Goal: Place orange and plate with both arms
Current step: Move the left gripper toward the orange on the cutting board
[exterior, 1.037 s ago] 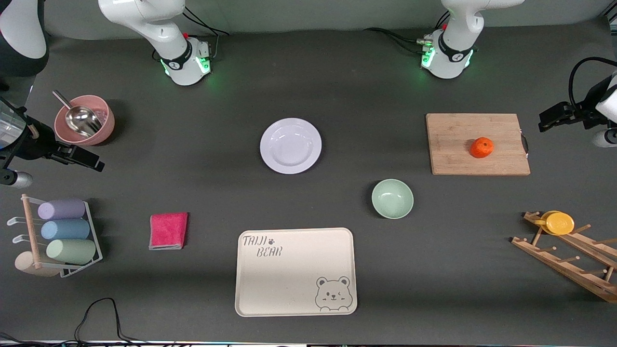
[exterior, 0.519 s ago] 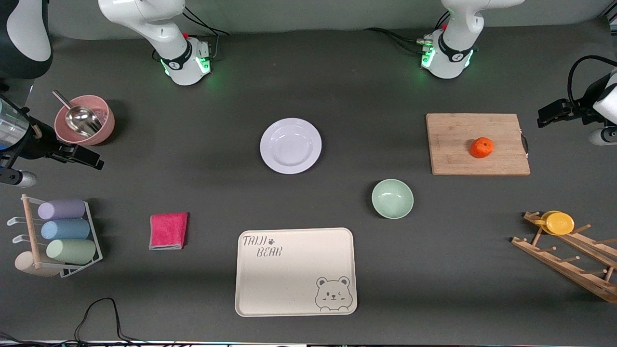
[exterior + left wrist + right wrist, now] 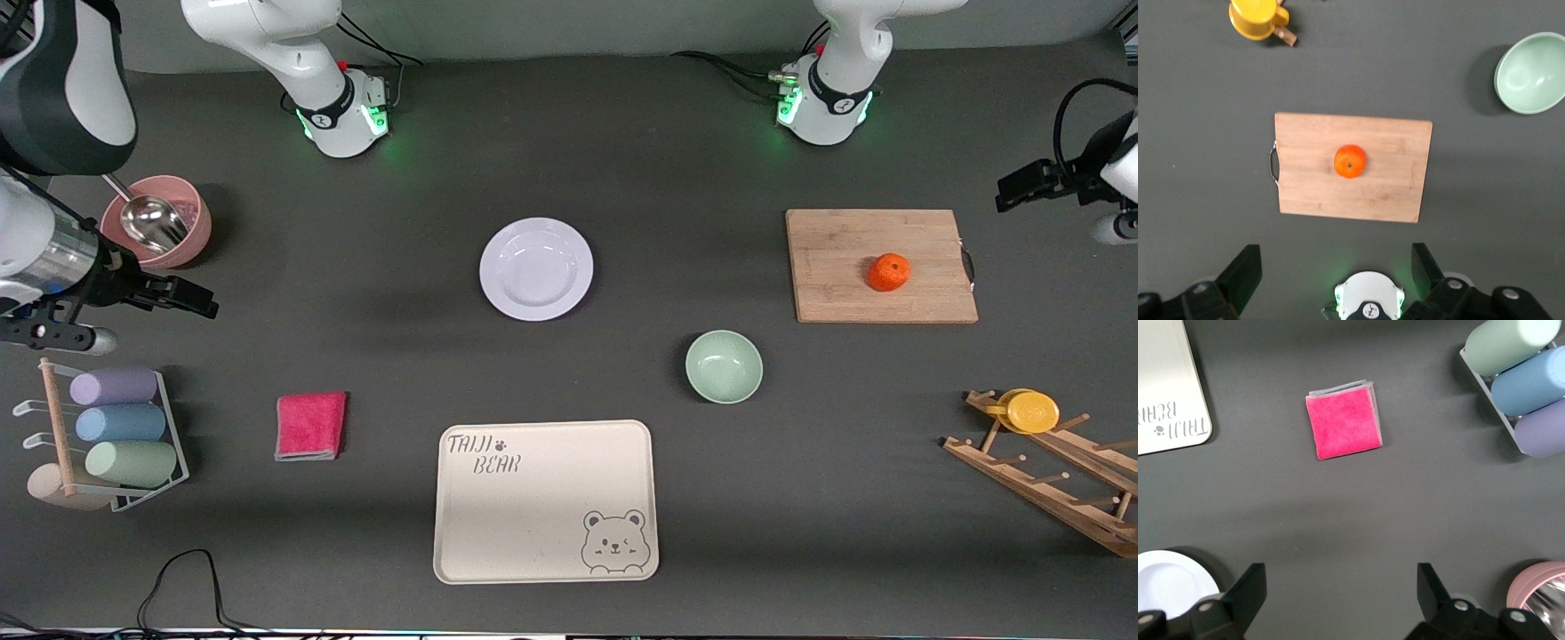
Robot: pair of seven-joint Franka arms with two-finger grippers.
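The orange (image 3: 889,272) sits on a wooden cutting board (image 3: 836,284) toward the left arm's end of the table; it also shows in the left wrist view (image 3: 1350,161). The white plate (image 3: 536,268) lies near the table's middle, and its edge shows in the right wrist view (image 3: 1165,583). My left gripper (image 3: 1013,188) is open and empty, high in the air off the board's handle end (image 3: 1336,259). My right gripper (image 3: 197,300) is open and empty, in the air over bare table near the pink bowl (image 3: 1341,579).
A pale green bowl (image 3: 724,366) and a beige bear-print tray (image 3: 544,500) lie nearer the camera than the plate. A pink cloth (image 3: 310,425), a rack of cups (image 3: 116,427), a pink bowl with a scoop (image 3: 156,222), and a wooden rack with a yellow cup (image 3: 1031,412) stand at the table's ends.
The right arm has lowered its gripper slightly. The left gripper has shifted slightly toward the robots' bases. The orange and plate have not moved.
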